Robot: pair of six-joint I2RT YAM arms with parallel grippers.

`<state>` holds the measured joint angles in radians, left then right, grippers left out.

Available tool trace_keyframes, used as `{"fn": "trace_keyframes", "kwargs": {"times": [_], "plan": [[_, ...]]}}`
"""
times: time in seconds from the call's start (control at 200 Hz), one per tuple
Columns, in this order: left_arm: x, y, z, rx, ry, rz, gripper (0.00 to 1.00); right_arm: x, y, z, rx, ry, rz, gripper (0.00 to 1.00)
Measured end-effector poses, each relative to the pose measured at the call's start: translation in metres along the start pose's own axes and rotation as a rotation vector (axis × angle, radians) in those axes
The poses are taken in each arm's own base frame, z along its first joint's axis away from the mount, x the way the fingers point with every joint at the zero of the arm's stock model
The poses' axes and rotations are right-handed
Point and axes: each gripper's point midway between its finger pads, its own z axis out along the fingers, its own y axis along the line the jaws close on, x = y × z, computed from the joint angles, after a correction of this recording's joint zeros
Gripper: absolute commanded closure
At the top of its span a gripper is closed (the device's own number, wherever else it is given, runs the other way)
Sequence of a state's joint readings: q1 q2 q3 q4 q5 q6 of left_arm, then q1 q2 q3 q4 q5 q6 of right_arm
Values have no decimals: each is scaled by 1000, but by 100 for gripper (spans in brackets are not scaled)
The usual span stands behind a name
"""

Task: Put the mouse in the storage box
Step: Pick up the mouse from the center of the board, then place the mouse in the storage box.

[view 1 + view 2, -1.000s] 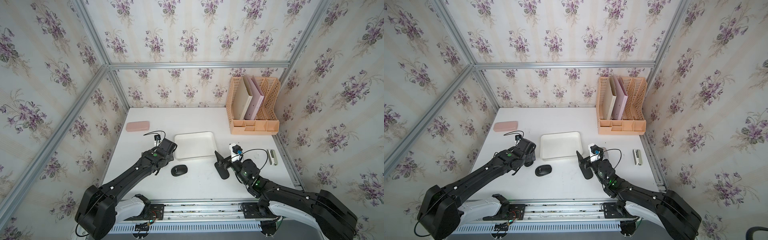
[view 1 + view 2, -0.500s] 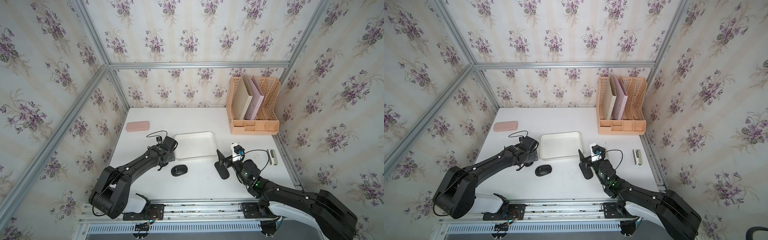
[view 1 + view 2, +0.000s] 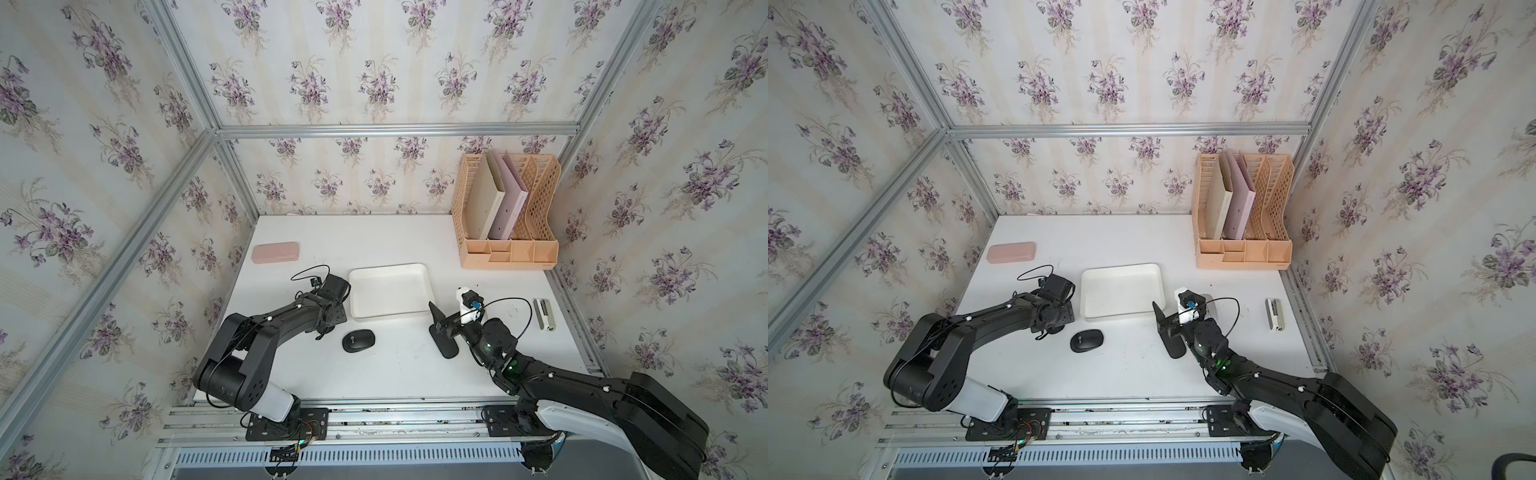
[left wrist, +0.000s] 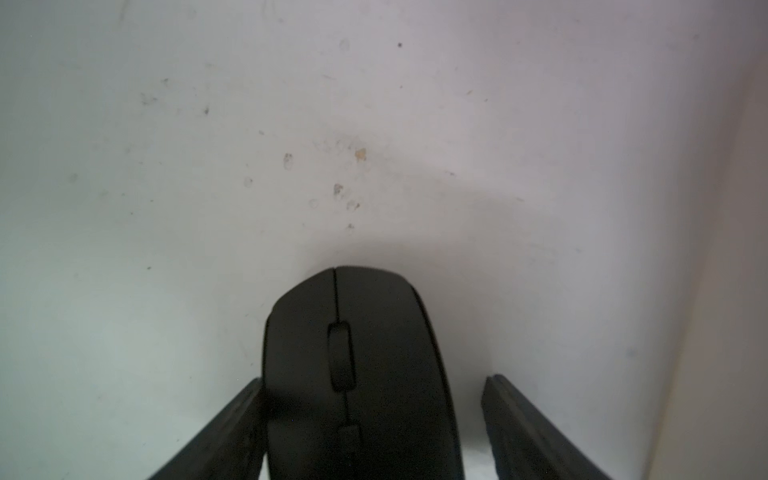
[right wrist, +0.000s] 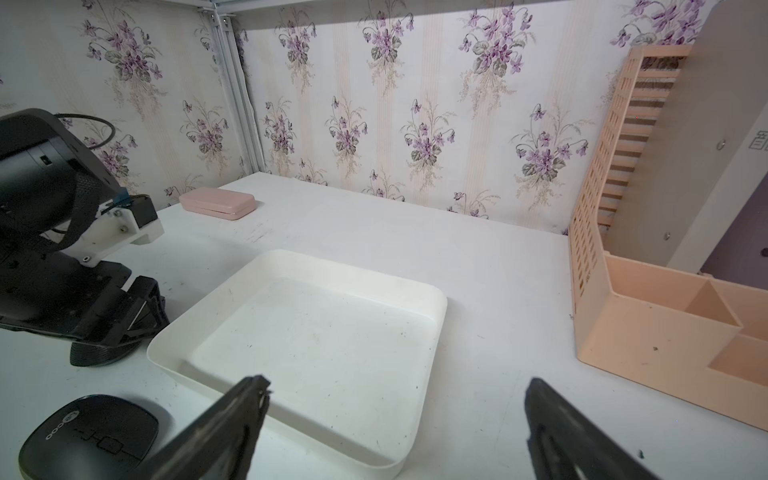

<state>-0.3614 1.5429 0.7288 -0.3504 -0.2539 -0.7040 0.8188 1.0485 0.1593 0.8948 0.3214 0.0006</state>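
Oddments on the white tabletop [image 3: 374, 237], walled in by violet-sprigged wallpaper [image 3: 374, 62].
A peach lattice file rack [image 3: 509, 249] stands in the far right corner, holding a beige folder [image 3: 482, 203] and a lilac folder [image 3: 509, 208] side by side; a closed pink oblong case [image 3: 275, 252] lies far left near the wall; a small stapler [image 3: 544, 314] lies by the right edge.

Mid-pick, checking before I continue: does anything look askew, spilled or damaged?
Nothing is spilled or damaged. The storage box lies flat and empty, turned slightly off square with the table. Otherwise nothing stands out.
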Motion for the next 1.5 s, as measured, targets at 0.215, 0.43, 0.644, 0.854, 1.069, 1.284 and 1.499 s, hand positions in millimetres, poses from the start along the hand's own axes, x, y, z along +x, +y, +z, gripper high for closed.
{"fn": "trace_keyframes", "kwargs": {"times": [0.215,0.43,0.644,0.854,1.069,1.284,1.499], "plan": [[0,-3,0,20,-1,14,35,1,0,1,0,3,-1,0],[2,-2,-1,27,-4,22,38,1,1,1,-1,-3,1,0],[2,0,-8,27,-13,38,44,0,0,1,-1,-4,2,0],[-9,-3,-28,5,-53,82,44,0,0,1,-1,-5,2,0],[-43,-52,-87,59,-200,200,47,0,0,1,4,-3,1,1],[-57,-106,-103,125,-237,286,47,-5,-7,-10,21,-51,17,1],[-42,-130,-63,116,-146,338,46,-12,-10,-15,31,-86,25,1]]}}
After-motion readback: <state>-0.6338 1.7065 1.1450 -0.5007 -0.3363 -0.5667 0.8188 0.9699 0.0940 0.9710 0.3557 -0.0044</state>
